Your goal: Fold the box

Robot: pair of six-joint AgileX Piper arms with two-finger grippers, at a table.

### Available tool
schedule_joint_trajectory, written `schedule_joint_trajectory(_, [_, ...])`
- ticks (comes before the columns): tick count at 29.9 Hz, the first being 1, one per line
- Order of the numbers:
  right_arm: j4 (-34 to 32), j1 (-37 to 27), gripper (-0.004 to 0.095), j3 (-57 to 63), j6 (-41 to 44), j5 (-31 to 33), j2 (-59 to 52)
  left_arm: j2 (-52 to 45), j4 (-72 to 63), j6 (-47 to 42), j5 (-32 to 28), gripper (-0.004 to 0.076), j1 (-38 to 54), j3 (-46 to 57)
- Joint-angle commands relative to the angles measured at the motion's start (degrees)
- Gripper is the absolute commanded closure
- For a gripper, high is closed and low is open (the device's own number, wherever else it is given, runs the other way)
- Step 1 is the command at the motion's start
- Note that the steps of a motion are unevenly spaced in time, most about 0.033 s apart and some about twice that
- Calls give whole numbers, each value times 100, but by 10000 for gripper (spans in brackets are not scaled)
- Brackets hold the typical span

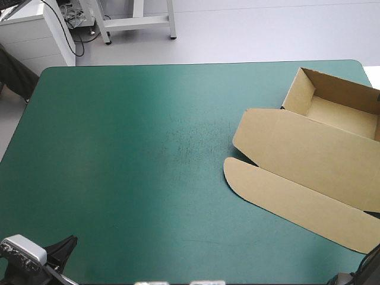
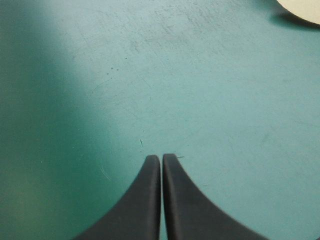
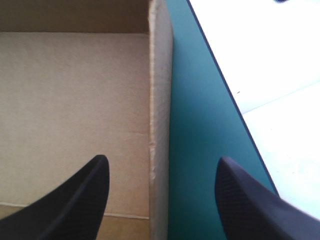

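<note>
The brown box [image 1: 314, 148] lies at the table's right side as an open tray [image 1: 335, 107] with raised walls. Its lid [image 1: 297, 178] is flat toward the table's middle, ending in a rounded flap. In the right wrist view my right gripper [image 3: 162, 167] is open, and the tray's right wall [image 3: 160, 100] runs up between its fingers; one finger [image 3: 92, 182] is over the tray floor [image 3: 75, 100], the other over the teal-green cover [image 3: 200, 125]. My left gripper [image 2: 161, 159] is shut and holds nothing, over bare cover, with a rounded corner of the lid [image 2: 302, 10] far ahead.
The table's right edge [image 3: 235, 105] runs close beside the box's wall, with pale floor beyond it. The teal-green cover [image 1: 130, 154] spreads bare left of the box. My left gripper and a bit of my right arm show at the near corners in the high view.
</note>
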Motion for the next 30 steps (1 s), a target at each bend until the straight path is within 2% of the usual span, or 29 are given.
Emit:
schedule_joint_trajectory(1, [84,-31,328,-214,-91,88,-954,92,-1,-50,-403,731,-54,-136])
schedule_joint_trajectory(6, [534,-22,337,-214,-269,88,-1923,92,-1,-76,-403,731,-54,-136])
schedule_joint_trajectory(8, [560,98,378,-214,-456,88,-2349,92,-1,-76,-403,731,-54,-136])
schedule_joint_trajectory(13, [174,731,586,-177,-571,88,-3273,92,-1,-76,-403,731,-54,-136])
schedule_joint_trajectory(18, [-176,1787,821,201,-522,88,-4080,92,-1,-76,-403,731,-54,-136])
schedule_joint_trajectory(21, [-484,2384,922,637,-511,88,-4492,92,-1,-76,-403,731,-54,-136])
schedule_joint_trajectory(25, [-890,3031,916,1497,-291,88,-5109,92,-1,-56,-403,731,-54,-136])
schedule_joint_trajectory(30, [-898,3599,915,2819,-245,-160,-6086,92,-1,-56,-403,731,-54,-136])
